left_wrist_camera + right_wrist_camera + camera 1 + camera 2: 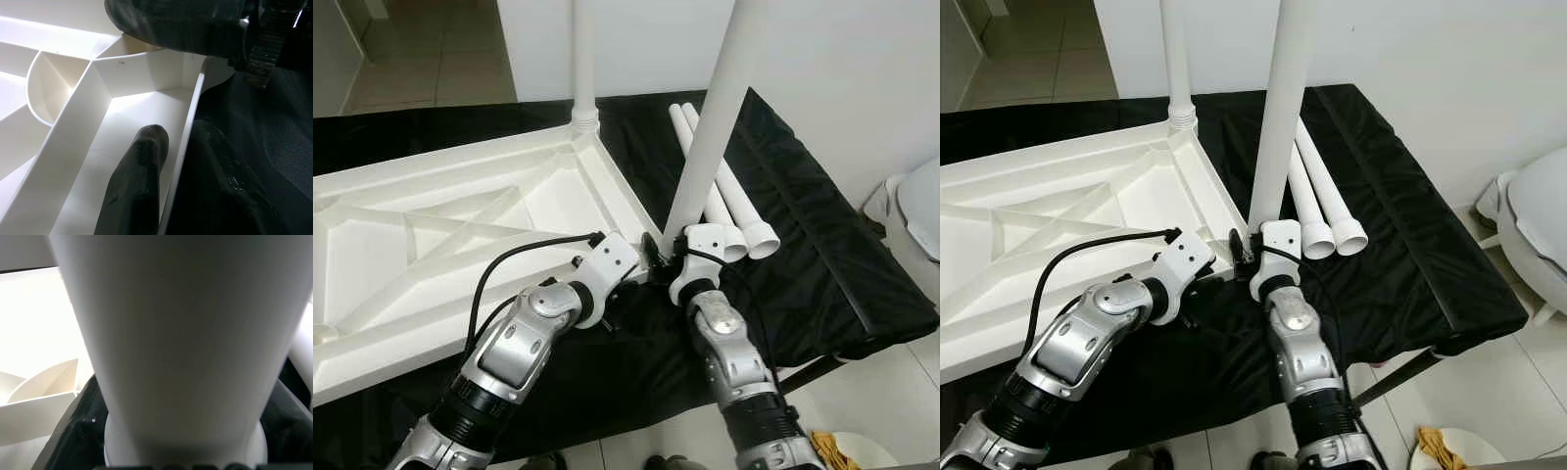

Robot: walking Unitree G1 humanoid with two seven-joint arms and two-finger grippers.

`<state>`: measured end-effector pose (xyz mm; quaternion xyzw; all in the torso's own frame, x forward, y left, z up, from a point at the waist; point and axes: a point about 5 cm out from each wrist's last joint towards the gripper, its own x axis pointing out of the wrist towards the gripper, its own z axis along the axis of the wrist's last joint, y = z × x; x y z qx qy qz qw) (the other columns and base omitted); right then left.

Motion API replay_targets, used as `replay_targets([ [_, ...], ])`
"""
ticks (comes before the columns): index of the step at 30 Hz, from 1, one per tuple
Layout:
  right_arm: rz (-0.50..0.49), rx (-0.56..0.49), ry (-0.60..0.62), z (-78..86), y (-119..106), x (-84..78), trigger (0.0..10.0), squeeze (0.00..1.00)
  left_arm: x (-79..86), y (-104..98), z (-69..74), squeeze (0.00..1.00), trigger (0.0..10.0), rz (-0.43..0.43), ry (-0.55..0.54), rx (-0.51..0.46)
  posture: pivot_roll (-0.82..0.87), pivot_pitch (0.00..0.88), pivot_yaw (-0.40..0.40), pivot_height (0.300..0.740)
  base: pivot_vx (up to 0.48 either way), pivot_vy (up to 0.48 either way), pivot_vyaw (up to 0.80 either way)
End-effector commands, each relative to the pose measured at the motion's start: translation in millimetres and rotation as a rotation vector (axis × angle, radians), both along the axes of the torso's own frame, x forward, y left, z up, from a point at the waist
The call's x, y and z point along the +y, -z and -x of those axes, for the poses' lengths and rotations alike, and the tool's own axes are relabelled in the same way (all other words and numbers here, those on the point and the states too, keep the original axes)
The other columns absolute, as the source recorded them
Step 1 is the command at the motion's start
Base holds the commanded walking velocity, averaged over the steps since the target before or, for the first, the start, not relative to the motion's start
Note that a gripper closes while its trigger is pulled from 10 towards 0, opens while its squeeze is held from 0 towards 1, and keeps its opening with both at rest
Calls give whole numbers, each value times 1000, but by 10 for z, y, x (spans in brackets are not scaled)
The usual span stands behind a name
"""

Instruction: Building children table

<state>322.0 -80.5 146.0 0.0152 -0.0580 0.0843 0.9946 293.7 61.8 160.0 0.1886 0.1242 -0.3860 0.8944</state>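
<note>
The white table top (pixel 431 245) lies upside down on a black cloth (pixel 822 264). One white leg (pixel 584 59) stands fixed in its far right corner. My right gripper (pixel 668 258) is shut on a second white leg (pixel 710 127) and holds it upright, slightly tilted, at the near right corner; the right wrist view looks down this leg (pixel 181 333). My left gripper (pixel 641 266) is shut on the table top's rim (pixel 188 132) beside that corner, one of its fingers (pixel 137 186) inside the rim and the other outside. Two loose legs (pixel 736 211) lie on the cloth just behind.
A white wall rises behind the cloth-covered surface. At the far right stands a white rounded fixture (pixel 920 206). On the tiled floor at the lower right is a white bucket with a yellow cloth (pixel 832 450). The cloth's front right corner (pixel 901 318) ends above the floor.
</note>
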Motion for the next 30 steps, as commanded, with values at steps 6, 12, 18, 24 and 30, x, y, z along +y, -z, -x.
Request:
replay_targets([
  [6, 5, 85, 39, 43, 131, -23, 0, 0, -58, -120, 31, 0, 10000, 21, 21, -54, -4, 134, -18, 740, 0, 0, 0],
  [12, -1, 73, 22, 47, 116, -59, 10000, 1000, -52, -120, 32, 0, 10000, 21, 17, -53, -1, 136, -16, 740, 0, 0, 0],
  [18, -25, 4, -81, 35, 33, -189, 10000, 1000, -50, -121, 30, 0, 10000, 21, 16, -53, -2, 133, -15, 740, 0, 0, 0],
  [24, 33, -51, -223, 6, -87, -265, 10000, 792, -54, -123, 24, 0, 10000, 20, 17, -56, -3, 127, -18, 740, 0, 0, 0],
  [30, 106, -69, -371, -52, -122, -365, 10000, 0, -55, -136, 15, 0, 10000, 23, 14, -60, -2, 122, -21, 740, 0, 0, 0],
])
